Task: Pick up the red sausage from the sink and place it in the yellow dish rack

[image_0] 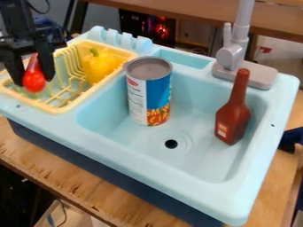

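Fingers grip 1 red toy over the yellow rack; rightward: yellow pepper, can, brown bottle.

A yellow pepper sits by the far right corner of the rack, a can stands near the basin's left edge, and a brown bottle is near its right edge.

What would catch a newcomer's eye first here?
Probably the tall can standing in the light-blue sink, with the brown bottle to its right. Then the bright red object between the black gripper's fingers, at the yellow rack on the view's left.
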### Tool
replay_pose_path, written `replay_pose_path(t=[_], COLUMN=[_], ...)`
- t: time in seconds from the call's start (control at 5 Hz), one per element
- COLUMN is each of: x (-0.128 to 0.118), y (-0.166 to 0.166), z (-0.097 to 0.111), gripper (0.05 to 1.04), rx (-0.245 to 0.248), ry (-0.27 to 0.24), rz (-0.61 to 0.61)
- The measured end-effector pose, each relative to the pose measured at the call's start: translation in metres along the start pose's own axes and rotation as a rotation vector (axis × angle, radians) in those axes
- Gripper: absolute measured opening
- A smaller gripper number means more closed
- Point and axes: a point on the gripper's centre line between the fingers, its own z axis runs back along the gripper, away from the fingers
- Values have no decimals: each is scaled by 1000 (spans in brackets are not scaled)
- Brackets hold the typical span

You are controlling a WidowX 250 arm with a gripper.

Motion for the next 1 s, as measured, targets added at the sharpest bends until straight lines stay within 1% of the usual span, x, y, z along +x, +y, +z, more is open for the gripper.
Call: replay_pose_path(t=[0.2, 0.6, 0.8, 1.0], x=[8, 11, 4, 0], y=[-18, -30, -42, -39], z=[-7, -26, -30, -38], gripper=[546, 546, 546, 545], rx=[7, 29, 48, 56], ry=[21, 72, 94, 117], rz=[-32, -49, -70, -70])
